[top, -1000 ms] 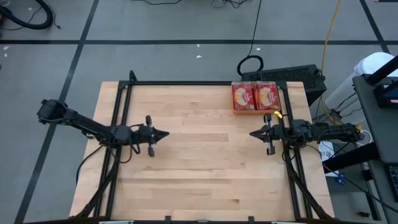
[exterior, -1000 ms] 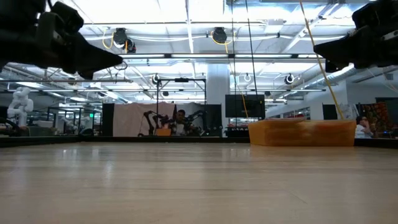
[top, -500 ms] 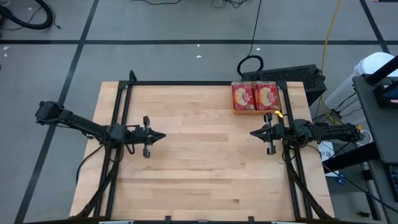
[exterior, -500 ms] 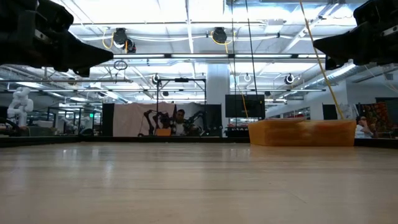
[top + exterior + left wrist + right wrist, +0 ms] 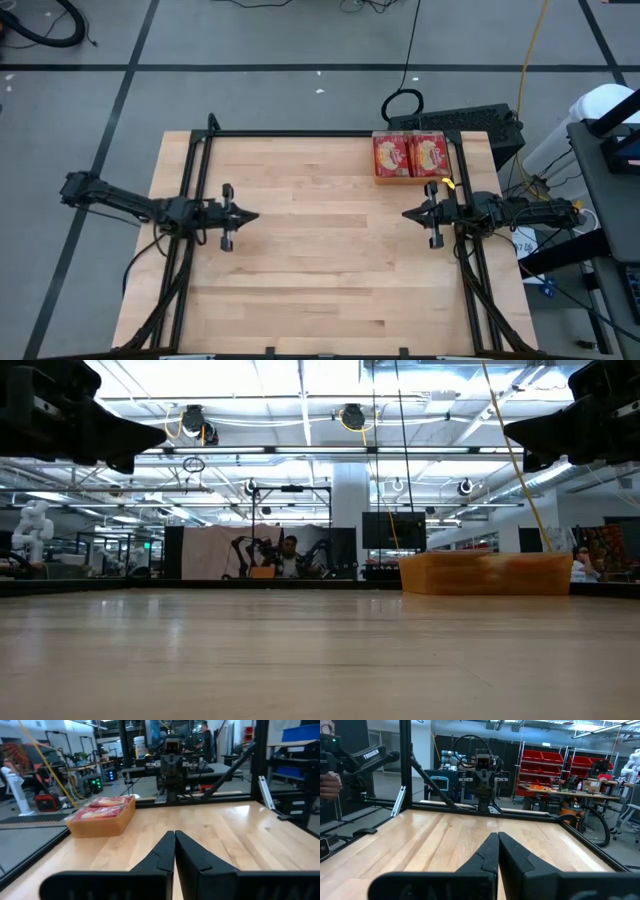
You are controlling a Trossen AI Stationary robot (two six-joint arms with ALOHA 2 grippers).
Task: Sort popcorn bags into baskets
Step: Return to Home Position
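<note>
From the high view I see the orange basket at a far corner of the desk. Red popcorn bags lie flat inside it, two showing side by side with their cream-yellow pictures up. The right gripper hangs near the basket, just off the wall that faces the desk's middle, with its fingers pressed together. The left gripper is well apart from the basket, across the desk from it, and its fingers are together too, holding nothing.

In the low view the basket sits on the desk, and both grippers hang higher than its rim: the right gripper above it, the left gripper far off to its side.

In the left wrist view my own two fingers meet in a point, and the basket with the red bags in it lies well beyond them.

In the right wrist view the fingers are likewise together; I cannot see the basket there.
</note>
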